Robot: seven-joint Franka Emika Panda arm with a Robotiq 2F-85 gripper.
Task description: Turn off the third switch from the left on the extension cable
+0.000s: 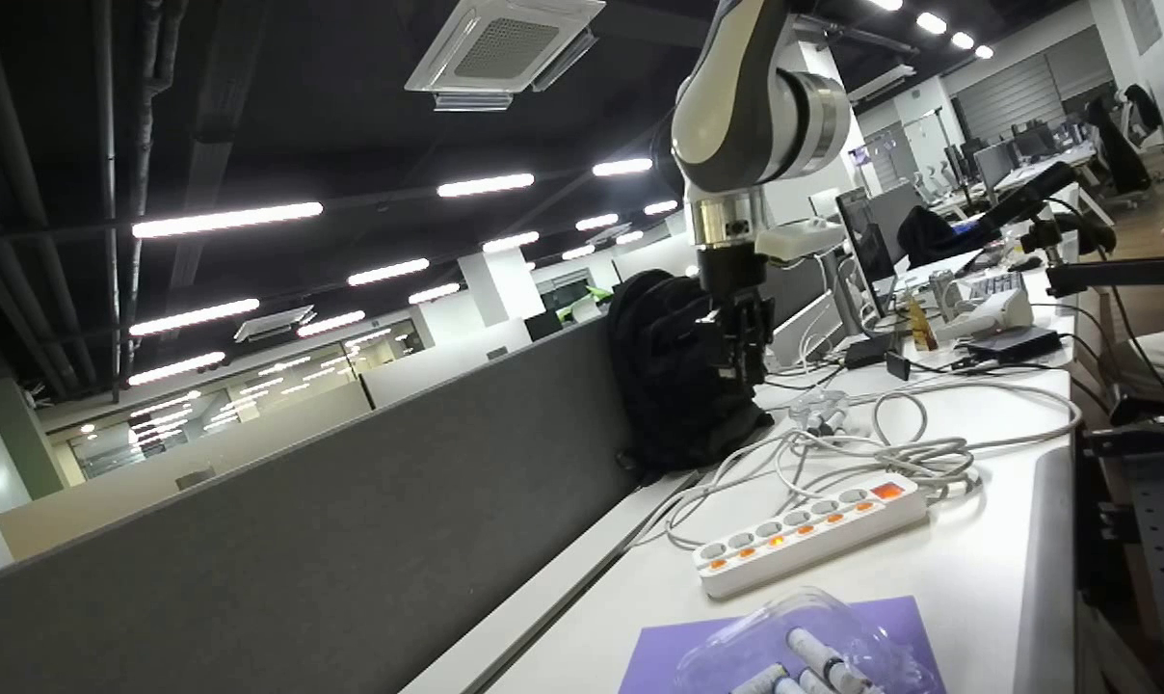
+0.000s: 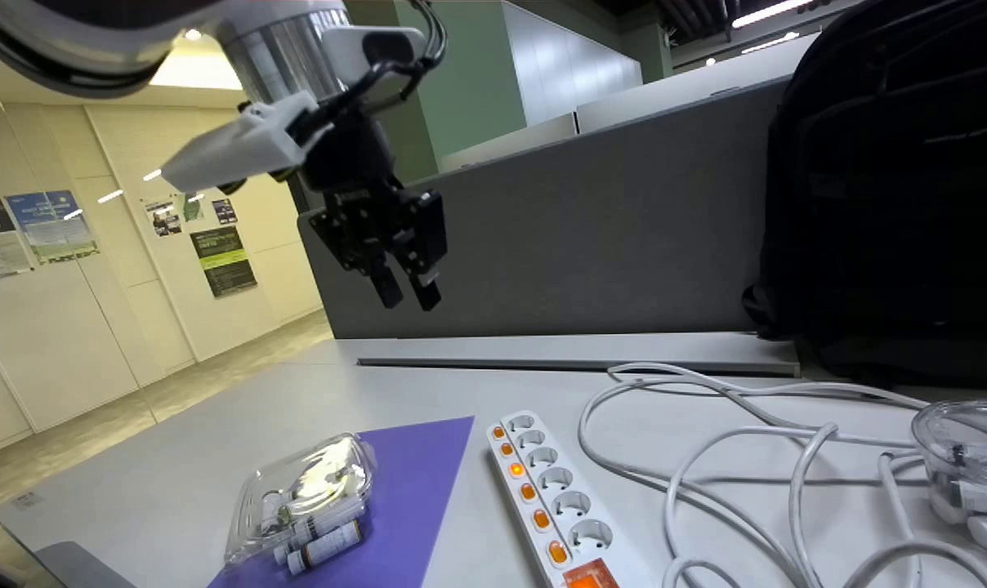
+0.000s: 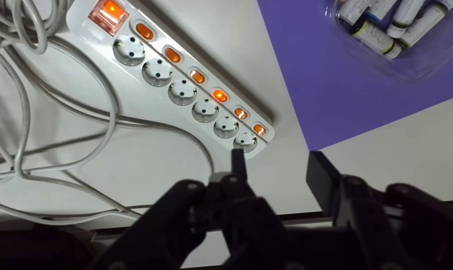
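The extension cable is a white power strip [image 1: 818,554] lying on the table, with a row of orange switches beside its sockets. It also shows in an exterior view [image 2: 555,498] and the wrist view [image 3: 209,90]. The third switch from the left [image 1: 776,542] glows brighter than its neighbours; it also glows in an exterior view [image 2: 516,469] and the wrist view [image 3: 219,95]. The larger main switch [image 3: 112,15] at the cord end is lit. My gripper [image 3: 278,153] is open and empty. It hangs well above the table [image 2: 410,298], touching nothing.
A purple sheet [image 2: 428,482] bears a clear plastic box [image 2: 297,490] with small white tubes. Grey cables [image 1: 914,453] coil by the strip. Another clear container [image 2: 971,465] stands beyond them. A black backpack [image 1: 669,386] leans on the grey partition [image 1: 399,511].
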